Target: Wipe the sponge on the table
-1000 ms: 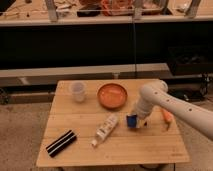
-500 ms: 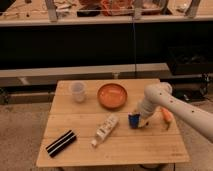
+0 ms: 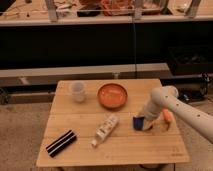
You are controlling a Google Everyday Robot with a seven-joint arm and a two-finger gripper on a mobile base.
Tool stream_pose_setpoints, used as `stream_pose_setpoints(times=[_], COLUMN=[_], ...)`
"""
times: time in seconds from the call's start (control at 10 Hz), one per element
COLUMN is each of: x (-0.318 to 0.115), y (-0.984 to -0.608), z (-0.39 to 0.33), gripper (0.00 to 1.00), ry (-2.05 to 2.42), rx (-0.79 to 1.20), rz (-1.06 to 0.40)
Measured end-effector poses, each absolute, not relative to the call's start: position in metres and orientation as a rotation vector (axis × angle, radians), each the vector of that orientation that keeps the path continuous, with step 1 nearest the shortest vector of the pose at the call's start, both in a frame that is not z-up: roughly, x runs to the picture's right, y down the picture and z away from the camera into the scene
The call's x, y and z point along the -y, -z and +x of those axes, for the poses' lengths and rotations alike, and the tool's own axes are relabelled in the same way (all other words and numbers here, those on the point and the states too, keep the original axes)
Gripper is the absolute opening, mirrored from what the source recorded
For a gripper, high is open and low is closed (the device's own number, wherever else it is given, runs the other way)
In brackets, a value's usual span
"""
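The small blue sponge rests on the light wooden table, right of centre. My gripper comes down from the white arm on the right and is shut on the sponge, holding it against the table top. The gripper covers the right part of the sponge.
An orange bowl sits just behind the sponge, with a white cup to its left. A white bottle lies left of the sponge, and a black-and-white striped block lies at the front left. A small orange object is beside the arm. A dark shelf unit runs behind.
The arm and gripper have shifted slightly to the right, and the sponge slid along the table with them.
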State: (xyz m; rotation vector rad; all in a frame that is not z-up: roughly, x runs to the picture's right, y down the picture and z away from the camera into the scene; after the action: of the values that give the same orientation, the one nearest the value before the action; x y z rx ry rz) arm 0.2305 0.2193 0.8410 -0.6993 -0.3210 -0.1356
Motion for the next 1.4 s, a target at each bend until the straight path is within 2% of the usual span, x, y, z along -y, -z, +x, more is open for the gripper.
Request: stream_pose_setpoints(times=[0.4,0.7,1.1,1.4], x=[-0.259,-0.284,-0.291,-0.275], y=[-0.807,-0.787,-0.777,-0.787], z=[0.238,0.211,0.153,0.130], gripper=[0.04,0.04,0.04,0.04], ry=[0.124,0.257,0.487,0.593], rx=[0.297,0.306,0.360,0.373], rz=[-0.699,-0.673,-0.642,-0.643])
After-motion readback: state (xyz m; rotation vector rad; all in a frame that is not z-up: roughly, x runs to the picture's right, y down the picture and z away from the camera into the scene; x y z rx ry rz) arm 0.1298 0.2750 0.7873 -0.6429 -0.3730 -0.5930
